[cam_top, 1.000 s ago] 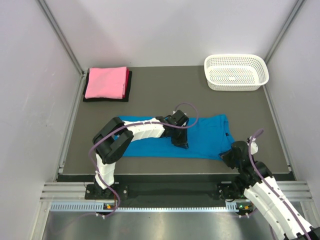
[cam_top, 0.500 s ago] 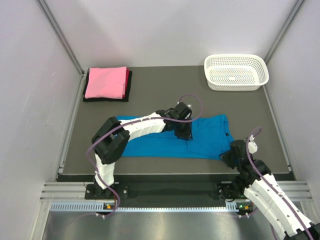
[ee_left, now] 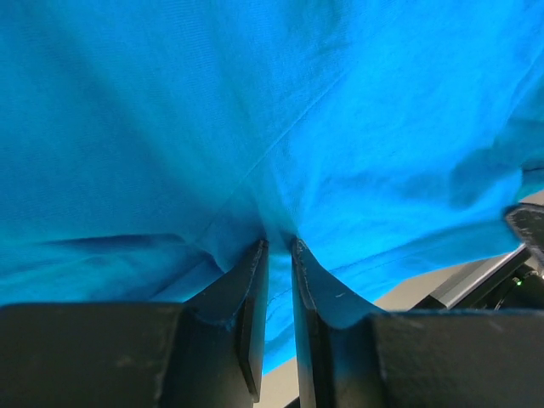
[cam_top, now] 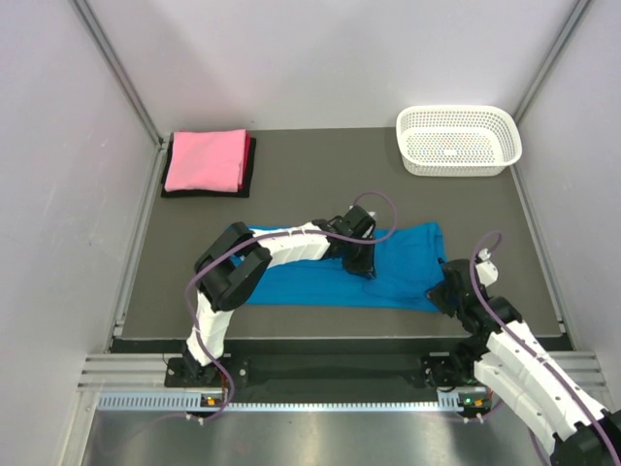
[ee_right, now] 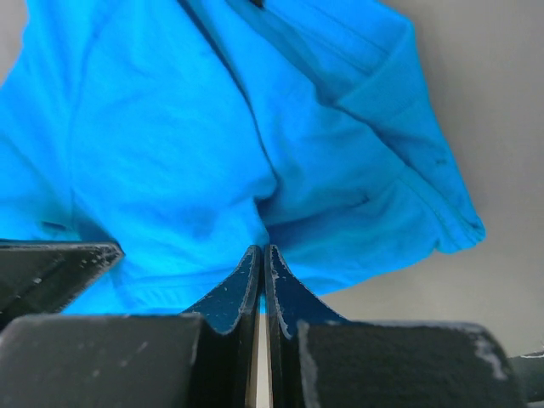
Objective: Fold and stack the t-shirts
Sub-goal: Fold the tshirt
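The turquoise-blue t-shirt [cam_top: 408, 262] lies spread in a long band across the near half of the table. My left gripper [cam_top: 361, 267] rests on its middle, jaws nearly together with a pucker of blue cloth [ee_left: 255, 102] pinched between the fingertips [ee_left: 279, 245]. At the shirt's right near corner my right gripper [cam_top: 441, 291] is shut, and blue cloth [ee_right: 170, 144] bunches into its tips [ee_right: 264, 249]. A folded pink t-shirt [cam_top: 204, 160] lies on a folded dark maroon-black t-shirt [cam_top: 250, 167] at the back left.
A white perforated basket [cam_top: 456, 112] stands at the back right corner. The grey table mat [cam_top: 320, 184] ends at metal rails on both sides and at the near edge. White walls close in the left, right and back.
My left gripper has moved a little right and away from me across the blue shirt. The right gripper has edged forward and the shirt's right end has bunched slightly.
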{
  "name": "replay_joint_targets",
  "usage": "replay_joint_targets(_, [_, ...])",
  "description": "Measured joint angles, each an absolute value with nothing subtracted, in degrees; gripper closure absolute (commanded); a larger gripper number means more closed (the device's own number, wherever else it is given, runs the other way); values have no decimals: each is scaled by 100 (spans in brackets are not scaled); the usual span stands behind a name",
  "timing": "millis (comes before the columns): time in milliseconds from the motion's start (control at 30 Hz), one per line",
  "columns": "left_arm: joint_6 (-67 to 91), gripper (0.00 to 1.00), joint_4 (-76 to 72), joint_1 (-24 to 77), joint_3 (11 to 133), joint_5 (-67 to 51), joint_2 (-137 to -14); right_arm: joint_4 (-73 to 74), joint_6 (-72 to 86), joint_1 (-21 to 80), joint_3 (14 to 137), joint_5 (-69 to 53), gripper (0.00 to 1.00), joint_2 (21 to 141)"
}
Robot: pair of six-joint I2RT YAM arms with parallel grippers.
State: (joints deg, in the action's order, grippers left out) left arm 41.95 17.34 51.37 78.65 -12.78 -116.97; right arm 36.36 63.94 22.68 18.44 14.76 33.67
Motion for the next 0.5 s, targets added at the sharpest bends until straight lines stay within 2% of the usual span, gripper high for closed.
replay_joint_targets(267, [4211,72,1754,5137,7865,-1229,-11681,3463,6252,2268,2029,1638,100,3577])
replay_joint_targets(500, [4272,68,2145,5140,7898,-794,-11410,3065,6053,2265,2416,1651,100,4379])
